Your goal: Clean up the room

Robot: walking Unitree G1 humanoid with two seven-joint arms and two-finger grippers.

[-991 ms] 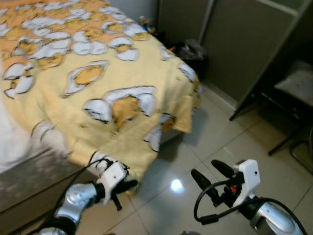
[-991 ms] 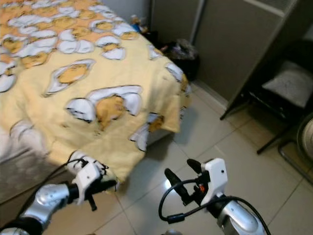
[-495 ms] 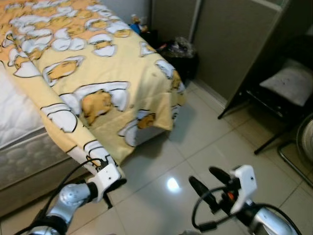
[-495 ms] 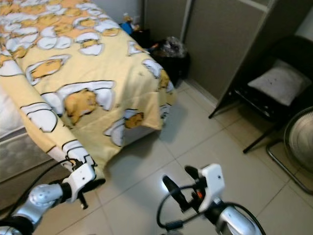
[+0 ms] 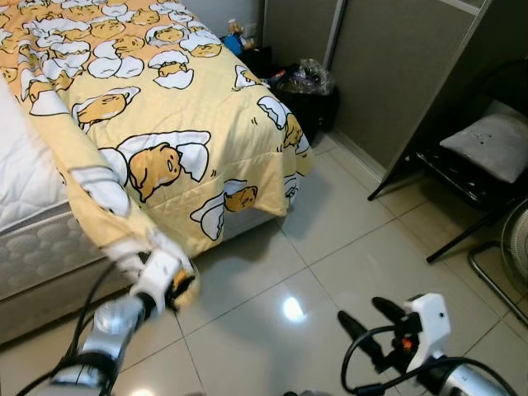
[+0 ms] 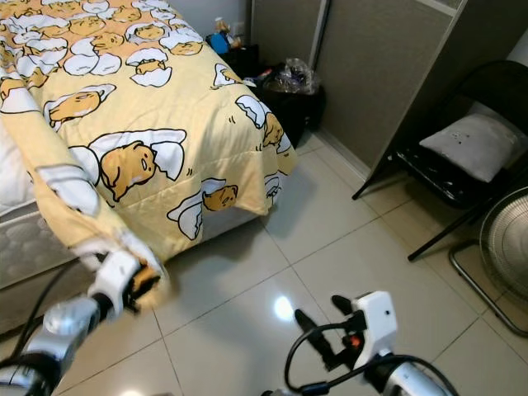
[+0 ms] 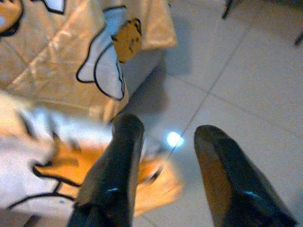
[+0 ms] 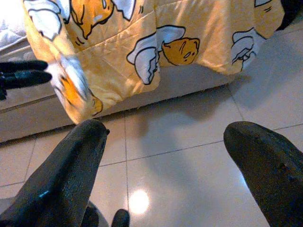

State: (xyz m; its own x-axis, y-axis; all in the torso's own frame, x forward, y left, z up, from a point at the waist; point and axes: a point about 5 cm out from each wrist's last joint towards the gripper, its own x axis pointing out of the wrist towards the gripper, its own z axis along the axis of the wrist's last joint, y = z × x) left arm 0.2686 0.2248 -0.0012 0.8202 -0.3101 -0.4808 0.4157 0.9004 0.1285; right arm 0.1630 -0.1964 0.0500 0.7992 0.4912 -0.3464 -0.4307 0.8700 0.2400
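A yellow blanket (image 5: pixel 165 99) printed with egg cartoons covers the bed and hangs over its foot. Its near edge is folded back, so the white mattress (image 5: pixel 25 190) shows. My left gripper (image 5: pixel 177 285) is low beside the bed, right at the blanket's blurred hanging corner (image 5: pixel 124 247). In the left wrist view its fingers (image 7: pixel 123 156) stand apart, open, with the corner (image 7: pixel 61 156) lying beside and behind one finger and tiled floor in the gap. My right gripper (image 5: pixel 367 313) hangs open over the floor tiles, holding nothing.
A black bin with a filled bag (image 5: pixel 305 91) stands at the bed's far corner by grey wardrobe panels (image 5: pixel 396 58). A black folding chair with a pale cushion (image 5: pixel 487 144) and a fan (image 5: pixel 516 239) are on the right. Glossy tile floor (image 5: pixel 330 239) lies between.
The camera has barely moved. The blanket's near edge has come back off the mattress. My left gripper's fingers have parted and the corner now hangs loose beside them. The right gripper stays open.
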